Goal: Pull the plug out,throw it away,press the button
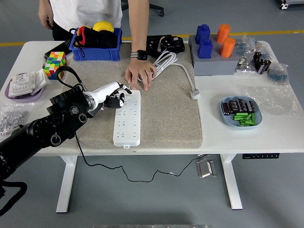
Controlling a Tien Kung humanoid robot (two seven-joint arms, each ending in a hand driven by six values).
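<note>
The white power strip point(128, 118) lies left of centre in the frame on a beige mat point(166, 114), its long axis running from the frame's top to bottom, the sockets facing up. Its lower end stops short of the mat's near edge, and bare mat stretches to its right. The left robot hand point(115, 96) reaches in from the lower left and sits at the strip's upper-left corner, fingers curled over that edge; whether they pinch anything cannot be told. A black cord point(95, 161) drops off the table point(228, 137) edge below the arm; the plug itself is hidden by the arm. A person's hand point(140, 74) presses flat on the mat just above the strip's top end, beside a coiled white cable point(166, 61). A blue bin point(95, 50) stands at the mat's upper left.
</note>
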